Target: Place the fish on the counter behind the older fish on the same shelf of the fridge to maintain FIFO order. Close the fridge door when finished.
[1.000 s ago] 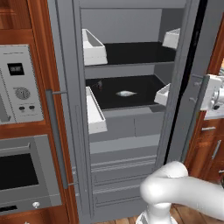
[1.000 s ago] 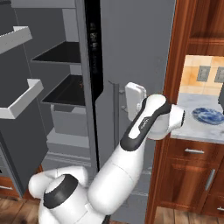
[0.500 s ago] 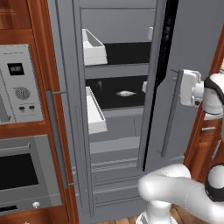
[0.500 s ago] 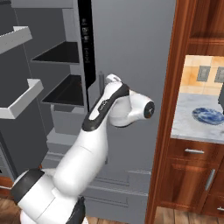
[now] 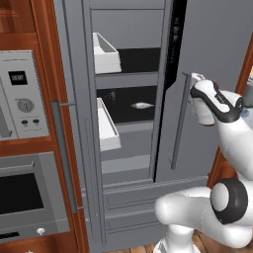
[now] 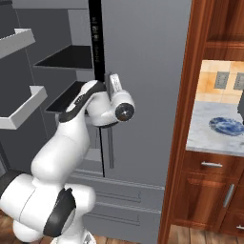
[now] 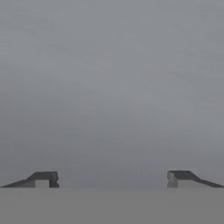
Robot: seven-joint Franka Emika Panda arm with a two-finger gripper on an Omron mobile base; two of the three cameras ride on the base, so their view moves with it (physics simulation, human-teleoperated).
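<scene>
Pressing empty, wide-open claw [image 7: 112,177] flat on tall matte grey fridge [image 5: 207,54] door w/ bar handle [image 5: 179,121] at 9 o'clock; risk: slipping off, gap stays.

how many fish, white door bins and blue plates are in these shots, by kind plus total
pale silvery-white fish on the black fridge shelf: 1
small dark fish-like shape, too small to be sure of, at the back of that shelf: 1
white door bins: 2
blue patterned plate on the marbled counter: 1
total: 5
</scene>
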